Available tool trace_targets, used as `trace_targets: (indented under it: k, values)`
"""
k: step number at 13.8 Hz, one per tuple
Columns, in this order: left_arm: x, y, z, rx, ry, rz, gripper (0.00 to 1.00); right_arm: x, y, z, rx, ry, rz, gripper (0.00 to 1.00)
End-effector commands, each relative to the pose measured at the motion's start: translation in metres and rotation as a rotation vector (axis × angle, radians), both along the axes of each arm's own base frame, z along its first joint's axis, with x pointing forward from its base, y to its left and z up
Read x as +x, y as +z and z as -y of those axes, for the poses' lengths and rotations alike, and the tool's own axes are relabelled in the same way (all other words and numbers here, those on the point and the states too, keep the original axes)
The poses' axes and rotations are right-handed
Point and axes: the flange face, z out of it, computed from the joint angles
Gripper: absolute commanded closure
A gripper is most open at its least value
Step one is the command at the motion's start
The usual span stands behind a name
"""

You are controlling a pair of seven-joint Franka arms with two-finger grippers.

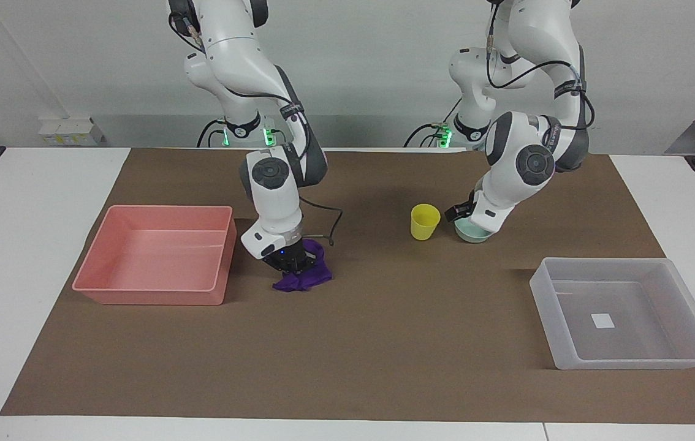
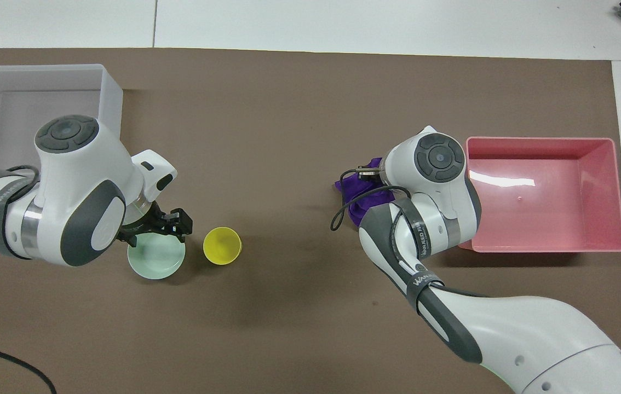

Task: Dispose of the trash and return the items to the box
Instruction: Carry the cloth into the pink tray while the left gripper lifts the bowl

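Cloth fills the right end effector, which is pinched tight on the purple trash wad lying on the desk's brown mat just beside the pink tray. The left end effector sits spread wide at the rim of the mint bowl, with the yellow cup just beside that bowl. The clear box stands well apart at the left arm's end of the desk, farther from the robots than the bowl.
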Motion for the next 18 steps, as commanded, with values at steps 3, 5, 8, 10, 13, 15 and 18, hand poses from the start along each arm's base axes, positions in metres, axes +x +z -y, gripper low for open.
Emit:
trace_targets:
  k: [3,5,8,10,13,15,18]
  values:
    - [0.017,-0.041,-0.019,0.032,0.193,0.002,0.00,-0.005,0.113,0.030,0.025,-0.071,0.004,1.00]
    - [0.013,-0.052,-0.013,0.040,0.183,-0.020,0.14,-0.004,0.146,0.064,0.015,-0.099,0.024,1.00]
    - [0.011,-0.054,-0.011,0.040,0.189,-0.030,0.83,-0.008,0.180,0.127,-0.023,-0.103,0.043,1.00]
    - [0.012,-0.055,-0.013,0.038,0.192,-0.033,1.00,-0.008,0.186,0.180,-0.051,-0.072,0.041,1.00]
    - [0.013,-0.053,-0.012,0.038,0.191,-0.035,1.00,-0.011,0.173,0.245,-0.075,-0.003,0.017,1.00]
    - [0.014,-0.045,-0.010,0.037,0.186,-0.040,1.00,-0.014,0.146,0.274,-0.081,-0.001,-0.002,1.00]
    - [0.023,0.005,-0.007,0.042,0.159,-0.095,1.00,-0.018,0.096,0.298,-0.088,0.001,0.023,1.00]
